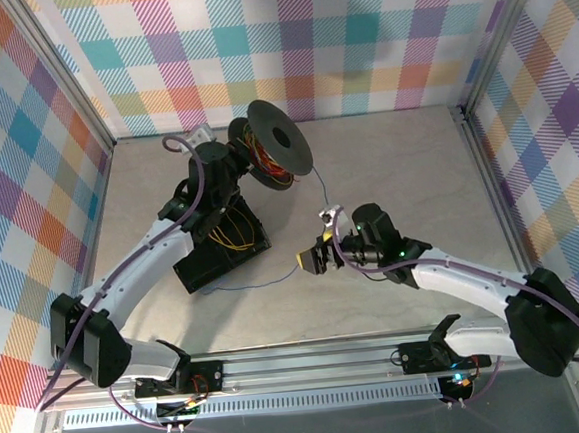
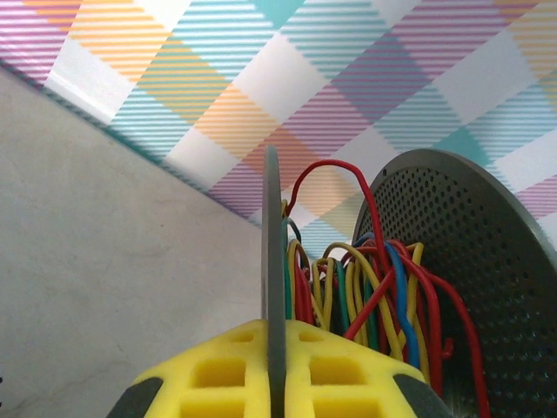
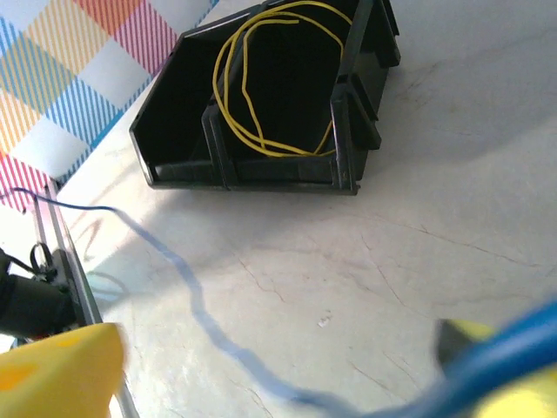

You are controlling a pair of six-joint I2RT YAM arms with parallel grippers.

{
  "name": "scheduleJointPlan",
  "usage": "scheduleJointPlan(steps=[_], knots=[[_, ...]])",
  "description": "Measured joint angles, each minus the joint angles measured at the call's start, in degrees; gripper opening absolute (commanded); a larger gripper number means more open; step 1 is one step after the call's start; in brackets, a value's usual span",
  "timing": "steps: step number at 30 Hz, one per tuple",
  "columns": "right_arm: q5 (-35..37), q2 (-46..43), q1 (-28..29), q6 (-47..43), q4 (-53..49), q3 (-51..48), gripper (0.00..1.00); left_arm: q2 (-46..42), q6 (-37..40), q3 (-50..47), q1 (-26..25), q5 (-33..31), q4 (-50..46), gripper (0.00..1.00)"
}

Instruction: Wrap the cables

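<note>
A black spool [image 1: 281, 137] is held up in the air over the back of the table with red, yellow, blue and green cables [image 2: 374, 296] wound on it. My left gripper [image 1: 237, 160] is shut on the spool's thin grey flange [image 2: 271, 244], which sits between the yellow pads [image 2: 218, 374]. The perforated far flange [image 2: 487, 261] rises to the right. A thin blue cable [image 1: 320, 186] runs from the spool down to my right gripper [image 1: 316, 260], then trails left across the table. That gripper [image 3: 287, 396] is open, and the blurred blue cable [image 3: 174, 270] passes loose between its yellow fingers [image 3: 61, 374].
A black bin [image 1: 189, 275] lies on the table under the left arm, with a loop of yellow cable [image 3: 261, 87] inside; its wall [image 3: 261, 171] faces the right gripper. Plaid walls close in the back and sides. A metal rail [image 1: 311, 360] runs along the near edge.
</note>
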Motion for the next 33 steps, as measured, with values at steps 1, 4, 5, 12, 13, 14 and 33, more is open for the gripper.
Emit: scheduleJointPlan(steps=[1, 4, 5, 12, 13, 14, 33], knots=[[0.0, -1.1, 0.0, 0.3, 0.8, -1.2, 0.99, -0.6, -0.3, 0.3, 0.0, 0.0, -0.4, 0.0], [0.0, -3.7, 0.0, 1.3, 4.2, -4.7, 0.99, -1.3, -1.1, 1.4, 0.0, 0.0, -0.9, 0.0], [0.0, -4.1, 0.0, 1.5, 5.1, -5.4, 0.99, -1.3, -1.3, 1.8, 0.0, 0.1, -0.9, 0.0], [2.9, -8.9, 0.0, 3.4, 8.0, -8.5, 0.99, -1.3, -2.2, 4.3, 0.0, 0.3, -2.7, 0.0], [3.7, -10.3, 0.0, 3.4, 7.5, -8.5, 0.99, -1.3, -2.2, 4.5, 0.0, 0.2, -2.9, 0.0], [4.3, -11.6, 0.0, 3.4, 7.0, -8.5, 1.0, -1.3, -2.2, 4.7, 0.0, 0.2, -3.1, 0.0], [8.5, -25.7, 15.7, -15.0, -12.1, -0.8, 0.93, 2.0, -2.4, 6.7, 0.0, -0.2, -7.6, 0.0]])
